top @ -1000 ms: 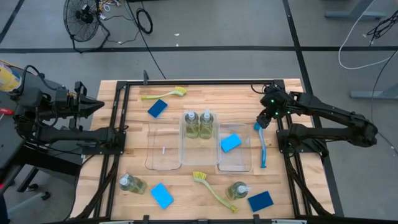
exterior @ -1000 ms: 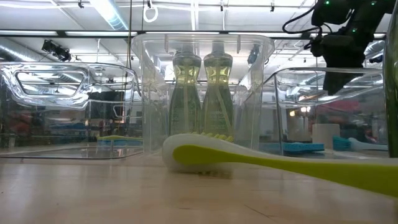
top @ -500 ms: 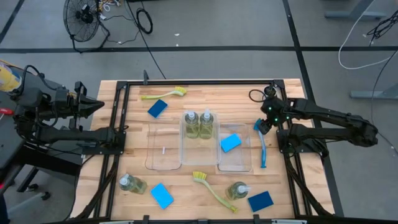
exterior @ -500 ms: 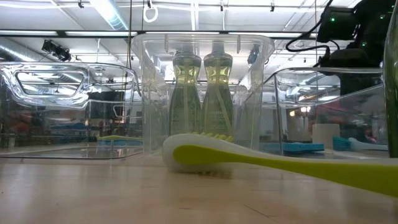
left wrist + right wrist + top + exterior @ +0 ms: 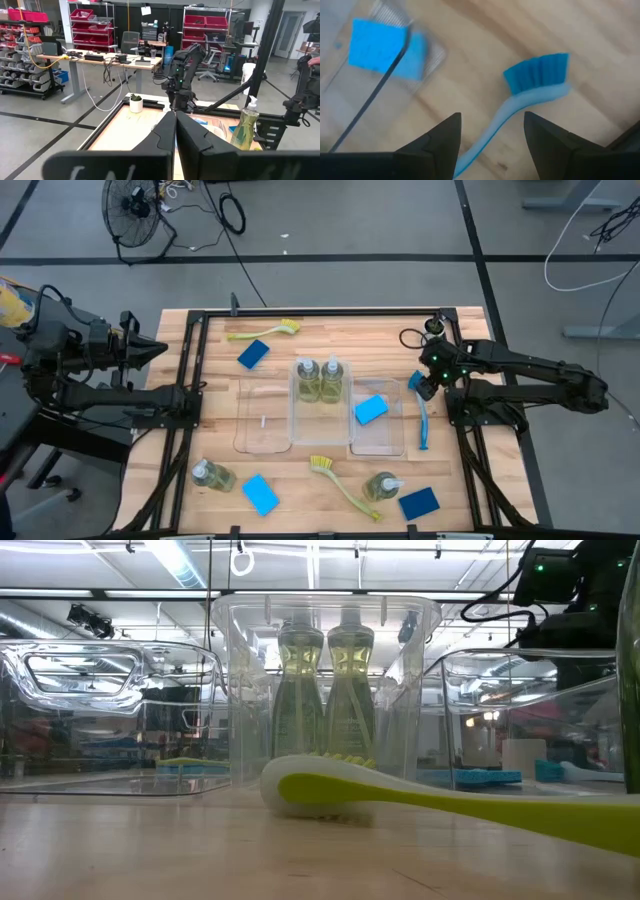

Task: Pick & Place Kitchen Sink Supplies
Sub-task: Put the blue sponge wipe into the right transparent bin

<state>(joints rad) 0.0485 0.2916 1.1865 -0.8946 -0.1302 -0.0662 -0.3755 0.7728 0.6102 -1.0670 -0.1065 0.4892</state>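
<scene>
Right gripper (image 5: 490,132) over blue brush (image 5: 530,90)

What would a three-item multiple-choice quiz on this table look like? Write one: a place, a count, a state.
1. Where does the blue brush lie?
A. on the wood right of the trays
B. inside the left tray
C. on the floor

2. How many soap bottles stand in the middle tray?
A. none
B. two
C. four

3. How are the right gripper fingers?
A. shut on a sponge
B. shut on the brush
C. open, above the brush

Answers:
1. A: the high view shows it on bare wood beside the right tray.
2. B: two bottles stand side by side.
3. C: the right wrist view shows a gap with the brush handle below.
</scene>
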